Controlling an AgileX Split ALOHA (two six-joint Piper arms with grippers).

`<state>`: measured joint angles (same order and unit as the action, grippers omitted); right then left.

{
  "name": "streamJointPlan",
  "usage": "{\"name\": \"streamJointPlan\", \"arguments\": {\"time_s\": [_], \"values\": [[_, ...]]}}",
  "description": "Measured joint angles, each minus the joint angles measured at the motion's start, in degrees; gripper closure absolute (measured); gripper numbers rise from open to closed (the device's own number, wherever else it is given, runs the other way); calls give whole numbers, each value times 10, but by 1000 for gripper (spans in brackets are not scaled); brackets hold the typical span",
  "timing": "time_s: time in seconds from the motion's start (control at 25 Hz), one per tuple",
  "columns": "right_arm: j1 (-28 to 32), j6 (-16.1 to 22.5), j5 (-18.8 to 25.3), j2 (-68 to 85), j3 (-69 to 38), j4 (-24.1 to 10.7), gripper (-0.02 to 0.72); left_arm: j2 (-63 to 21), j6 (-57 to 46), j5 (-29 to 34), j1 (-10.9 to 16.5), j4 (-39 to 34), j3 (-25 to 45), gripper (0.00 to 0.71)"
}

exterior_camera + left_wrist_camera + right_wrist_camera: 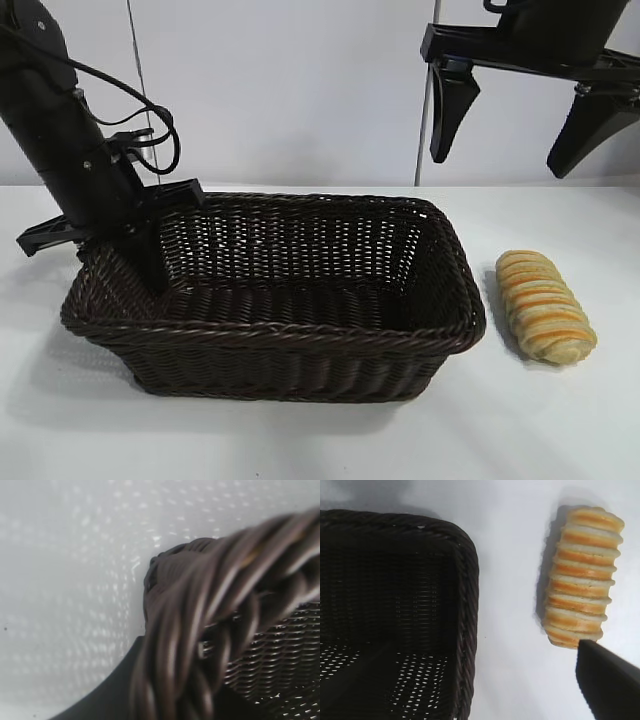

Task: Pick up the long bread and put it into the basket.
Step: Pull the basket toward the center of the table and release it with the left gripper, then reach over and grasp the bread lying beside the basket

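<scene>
White table: left claw [130,262] pinches basket [300,345] rim; right claw [515,125] gapes.

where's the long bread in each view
Exterior view: long bread lies on the table right of the basket, apart from it.
Left wrist view: not in it; only the basket's braided rim.
Right wrist view: bread beside the basket's corner.
Shared landmark: the basket's rim.

We see the basket [300,300] centre on the table [560,420] | long bread [545,305] on the table just beside it at 3 o'clock, apart.
</scene>
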<state>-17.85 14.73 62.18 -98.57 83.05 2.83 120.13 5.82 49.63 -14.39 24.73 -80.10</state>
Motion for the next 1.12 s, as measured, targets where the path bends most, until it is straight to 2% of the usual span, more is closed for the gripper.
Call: {"name": "streamJointPlan", "arguments": {"time_s": [0.08, 0.16, 0.36, 0.44, 0.56, 0.76, 1.12], "values": [[0, 0, 0, 0, 0, 0, 8, 0, -2, -1, 0, 4, 0, 566], [0, 0, 0, 0, 0, 0, 8, 0, -4, 0, 0, 6, -3, 501], [0, 0, 0, 0, 0, 0, 8, 0, -10, 5, 0, 5, -3, 182], [0, 0, 0, 0, 0, 0, 8, -7, -22, 12, 0, -3, -3, 114], [0, 0, 0, 0, 0, 0, 8, -27, -48, 14, 0, -36, -7, 76], [0, 0, 0, 0, 0, 0, 8, -71, -78, 50, 0, -85, -26, 57], [0, 0, 0, 0, 0, 0, 8, -169, -86, 95, 0, -99, -29, 52]]}}
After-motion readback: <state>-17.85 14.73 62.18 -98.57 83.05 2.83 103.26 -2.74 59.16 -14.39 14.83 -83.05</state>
